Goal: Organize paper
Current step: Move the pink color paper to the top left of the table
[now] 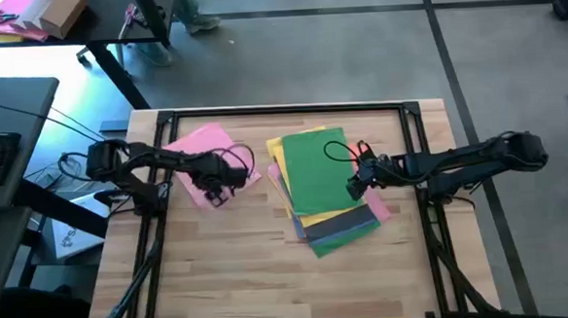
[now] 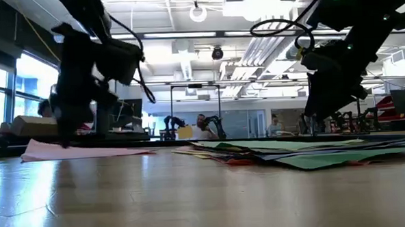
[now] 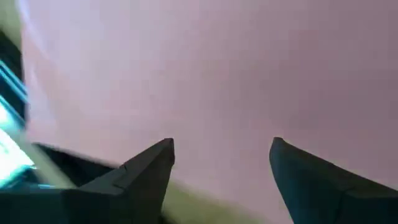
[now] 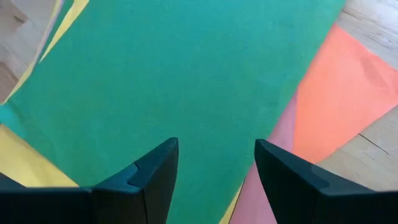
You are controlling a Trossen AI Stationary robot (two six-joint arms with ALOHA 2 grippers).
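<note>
paper (image 1: 316, 172) is split in two spots on the wooden table (image 1: 231, 269): one pink sheet (image 1: 205, 144) lies flat by itself on the left side, and a messy fanned stack sits mid-right with a green sheet (image 4: 186, 74) on top, yellow (image 1: 285, 144) poking out around it, a grey-ish one (image 1: 338, 226) at the near end and orange/pink corners (image 4: 329, 99) sticking out on the right edge. the left gripper (image 3: 221, 152) is right down over the pink sheet's near-right part, fingers spread apart with nothing between them, just pink paper showing in the gap. the right gripper (image 4: 216, 152) is low over the right edge of the green sheet, fingers also parted and not pinching anything; can't tell if the tips actually touch the paper. from the low view the stack (image 2: 307, 150) looks a bit rumpled, edges lifting slightly.
</note>
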